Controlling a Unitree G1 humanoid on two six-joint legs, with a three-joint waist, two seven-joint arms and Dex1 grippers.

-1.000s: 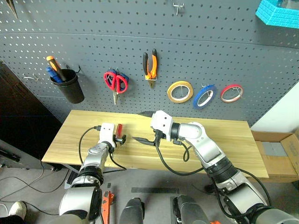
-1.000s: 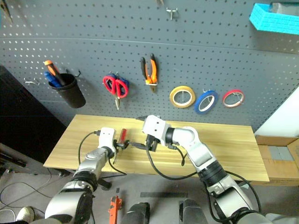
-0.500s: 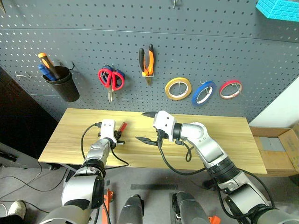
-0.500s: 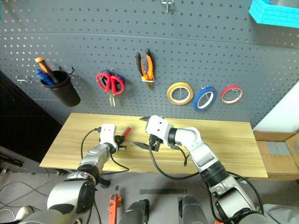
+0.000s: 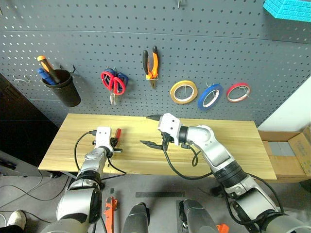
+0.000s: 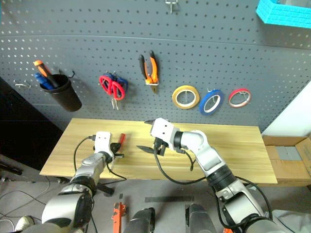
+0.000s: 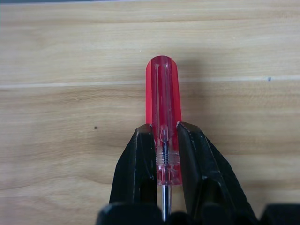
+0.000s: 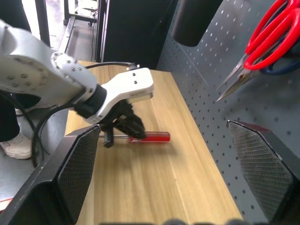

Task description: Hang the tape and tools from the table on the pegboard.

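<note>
Left eye view: already hung on the dark grey perforated pegboard [image 5: 233, 48] are the orange-and-black-handled pliers [image 5: 150, 64], the red-handled steel-bladed scissors [image 5: 112, 83] and the thin blue ring of tape [image 5: 210, 96], flanked by a yellow tape roll [image 5: 183, 91] and a red-pink tape roll [image 5: 238, 92]; black cup [image 5: 61, 88] with other tools at far left. Left to hang, by this judgement: just the slim red-handled screwdriver [image 5: 116, 133], low over the left part of the light-wood plank bench [image 5: 233, 145], clamped in the left end effector [image 5: 115, 144]. Right eye view: right end effector [image 6: 149, 136] poised above mid-bench, black fingers spread wide, nothing between them. Left wrist view: two black fingers [image 7: 138, 164] clenched on the clear red handle near its shaft end, butt pointing away over the wood grain. Right wrist view: mesh-faced pads [image 8: 77, 168] far apart and empty, facing the left end effector and its screwdriver.
</note>
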